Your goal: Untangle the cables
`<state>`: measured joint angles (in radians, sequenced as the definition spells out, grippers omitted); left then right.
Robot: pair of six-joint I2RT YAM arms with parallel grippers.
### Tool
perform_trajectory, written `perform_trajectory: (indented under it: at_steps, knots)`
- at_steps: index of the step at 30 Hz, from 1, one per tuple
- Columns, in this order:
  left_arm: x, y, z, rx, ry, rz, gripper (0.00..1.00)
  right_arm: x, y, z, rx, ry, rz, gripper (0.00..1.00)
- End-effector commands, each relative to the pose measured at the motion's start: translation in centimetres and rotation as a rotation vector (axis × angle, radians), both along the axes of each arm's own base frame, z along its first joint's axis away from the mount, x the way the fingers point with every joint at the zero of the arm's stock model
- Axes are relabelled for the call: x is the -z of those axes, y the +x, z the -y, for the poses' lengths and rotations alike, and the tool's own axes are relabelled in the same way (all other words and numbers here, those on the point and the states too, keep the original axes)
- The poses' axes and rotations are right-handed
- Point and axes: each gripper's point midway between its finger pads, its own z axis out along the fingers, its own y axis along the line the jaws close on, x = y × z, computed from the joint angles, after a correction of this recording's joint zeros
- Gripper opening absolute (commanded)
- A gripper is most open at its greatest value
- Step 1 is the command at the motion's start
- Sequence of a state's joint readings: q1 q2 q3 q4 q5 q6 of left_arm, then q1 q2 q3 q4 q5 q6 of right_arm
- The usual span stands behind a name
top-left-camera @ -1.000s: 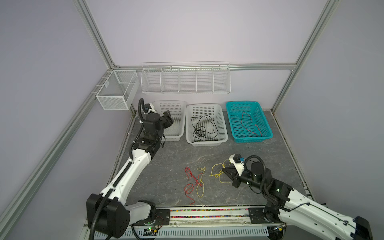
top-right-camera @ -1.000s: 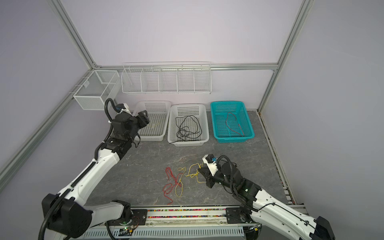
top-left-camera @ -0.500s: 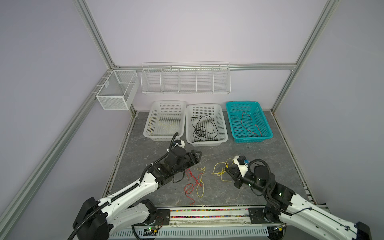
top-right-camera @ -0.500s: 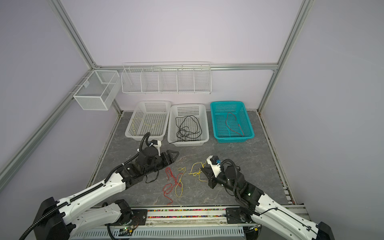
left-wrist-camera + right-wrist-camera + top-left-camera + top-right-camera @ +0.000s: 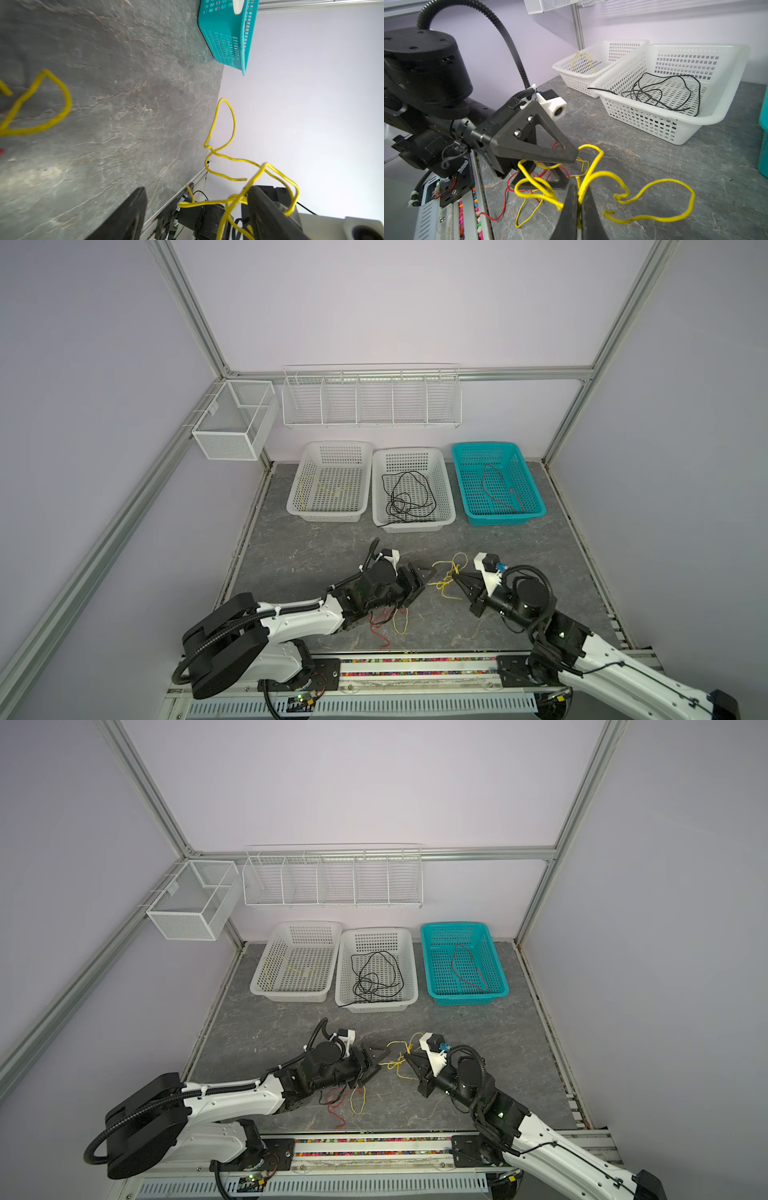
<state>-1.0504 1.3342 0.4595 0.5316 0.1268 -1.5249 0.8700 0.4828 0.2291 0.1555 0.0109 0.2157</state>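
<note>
Yellow cable (image 5: 442, 583) hangs in the lower middle of both top views, running roughly left-to-right, with the right gripper (image 5: 456, 577) pinching it tight and the left gripper (image 5: 420, 581) spread wide at its other end.

free: bare table (image 5: 324, 547) before baskets (image 5: 411, 526) | obstacle: yellow cable (image 5: 446, 581) tangle, front centre

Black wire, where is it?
In both top views, the black wire lies in the middle white basket, between another white basket and the teal basket.
</note>
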Motion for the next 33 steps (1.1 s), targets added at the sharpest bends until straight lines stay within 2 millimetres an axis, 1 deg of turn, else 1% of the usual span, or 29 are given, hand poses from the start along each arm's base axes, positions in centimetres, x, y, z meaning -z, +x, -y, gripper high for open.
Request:
perform_trajectory:
  at_steps: [1,4,6,10,14,15,19,21,24,26,28,30,33]
  knots:
    - [-3.0,-0.1,1.3,0.012,-0.144,0.003,0.71,-0.2,0.2,0.0,0.001,0.015,0.029,0.07]
    - [-3.4,-0.1,1.2,0.006,-0.158,0.015,0.63,-0.2,0.2,0.0,0.004,0.014,0.029,0.07]
    - [-3.4,-0.1,1.0,0.005,-0.156,0.021,0.54,-0.2,0.2,0.0,0.001,0.012,0.029,0.07]
    - [-3.6,0.0,0.7,-0.009,-0.166,0.032,0.26,-0.2,0.1,-0.1,-0.007,0.010,0.023,0.07]
    - [-3.3,0.2,0.4,-0.009,-0.143,0.045,0.02,-0.2,0.1,-0.1,-0.006,0.004,0.013,0.07]
    - [-3.2,0.4,0.2,-0.014,-0.139,0.045,0.00,-0.2,0.1,-0.1,-0.003,0.000,0.008,0.07]
    - [-3.0,1.6,-1.4,-0.054,-0.128,0.047,0.00,0.0,0.3,0.0,0.009,-0.015,-0.013,0.10]
    - [-2.9,2.1,-2.4,-0.076,-0.096,0.055,0.00,0.0,0.3,0.0,0.009,-0.024,-0.024,0.14]
    - [-3.3,2.2,-3.4,-0.088,-0.031,0.091,0.00,0.2,0.3,0.0,0.012,-0.032,-0.041,0.21]
    - [-3.8,2.2,-3.8,-0.088,0.001,0.118,0.00,0.3,0.3,-0.1,0.008,-0.034,-0.048,0.23]
    - [-4.4,2.2,-4.2,-0.092,0.011,0.139,0.00,0.3,0.3,-0.2,0.006,-0.035,-0.049,0.21]
    - [-4.7,2.2,-4.6,-0.100,0.023,0.153,0.00,0.4,0.3,-0.3,0.003,-0.036,-0.051,0.15]
    - [-5.2,2.4,-5.3,-0.125,0.033,0.178,0.00,0.6,0.4,-0.3,0.002,-0.043,-0.053,0.08]
